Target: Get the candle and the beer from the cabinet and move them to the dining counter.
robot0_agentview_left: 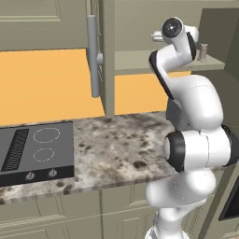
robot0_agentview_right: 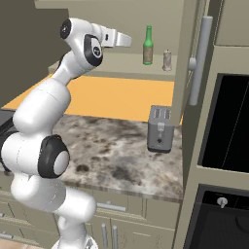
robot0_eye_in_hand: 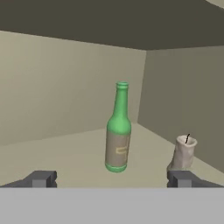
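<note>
Jaws are spread as wide as they go and holding nothing: in the hand view the gripper (robot0_eye_in_hand: 112,178) has one dark fingertip at each bottom corner, with the beer (robot0_eye_in_hand: 118,131) standing upright between them, further in. From the right base view the gripper (robot0_agentview_right: 127,40) sits at the front of the open cabinet (robot0_agentview_right: 116,62), level with the upper part of the bottle and still clear of it.

The beer (robot0_agentview_right: 148,46) is on the cabinet shelf, set back from the front edge, with bare shelf all around its base. The candle (robot0_eye_in_hand: 183,153) is just to its right, apart from the bottle, close to the cabinet's right side wall; it looks a bit lumpy, with a dark wick poking up. In the left base view the candle (robot0_agentview_left: 203,52) peeks out past the arm, near the shelf's front lip.

The cabinet door (robot0_agentview_right: 194,58) is swung open on the right, its bar handle (robot0_agentview_right: 201,61) sticking out. Below, a toaster (robot0_agentview_right: 160,129) stands on the granite worktop (robot0_agentview_right: 97,146) under the shelf, and the black cooktop (robot0_agentview_left: 37,149) lies well off to the left.
</note>
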